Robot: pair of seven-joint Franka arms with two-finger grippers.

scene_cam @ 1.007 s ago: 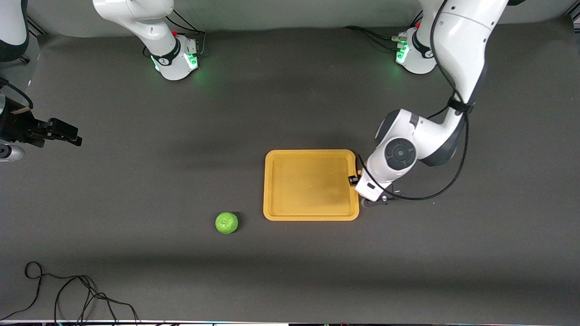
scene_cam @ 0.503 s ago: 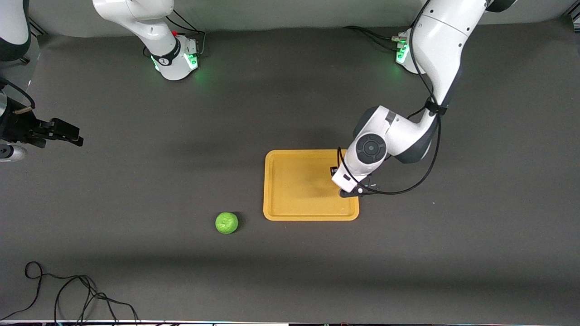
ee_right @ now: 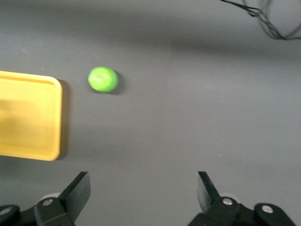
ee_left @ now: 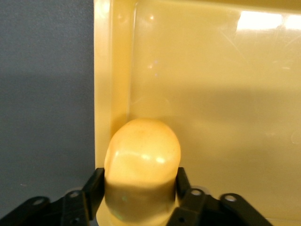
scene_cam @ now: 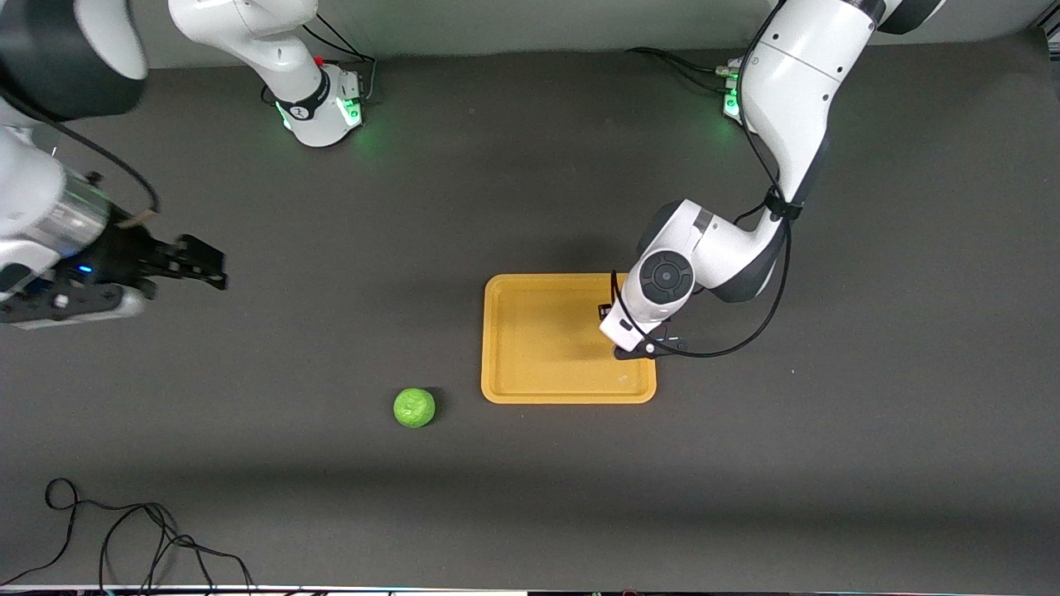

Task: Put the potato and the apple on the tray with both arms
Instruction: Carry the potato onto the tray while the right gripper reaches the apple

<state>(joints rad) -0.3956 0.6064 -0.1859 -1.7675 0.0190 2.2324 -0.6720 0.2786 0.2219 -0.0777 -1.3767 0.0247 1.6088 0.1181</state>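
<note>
Front view. Landmark: the tray [scene_cam: 530, 364], flat on the dark table. The left arm reaches in from its base, and the left gripper [scene_cam: 623, 331] sits over the tray's end toward the left arm, mostly hidden under the wrist; the potato cannot be seen from here. The apple [scene_cam: 414, 407] lies on the table just off the tray's corner toward the right arm's end, slightly nearer the front camera than the tray's rim and not touching it. The right gripper [scene_cam: 199, 266] hangs well apart from the tray, over bare table toward the right arm's end.

Left wrist view. The potato [ee_left: 142, 165] is pinched between the two black fingers [ee_left: 94, 186], over the tray floor [ee_left: 225, 94] just inside the raised rim. Whether it touches the floor: cannot tell. The skin looks glossy and hard, so probably slippery and stiff; the grip across its narrow waist seems sensible. Likely light. Judged ready for release.

Right wrist view. The right gripper's fingers [ee_right: 77, 190] stand wide apart, holding nothing. The apple [ee_right: 103, 79] is ahead beside the tray's corner [ee_right: 51, 117]. It is round and a bit bumpy, so it will likely roll if nudged; best taken from above across its middle, with the fingers straddling it evenly. The bumpy surface should help friction.
</note>
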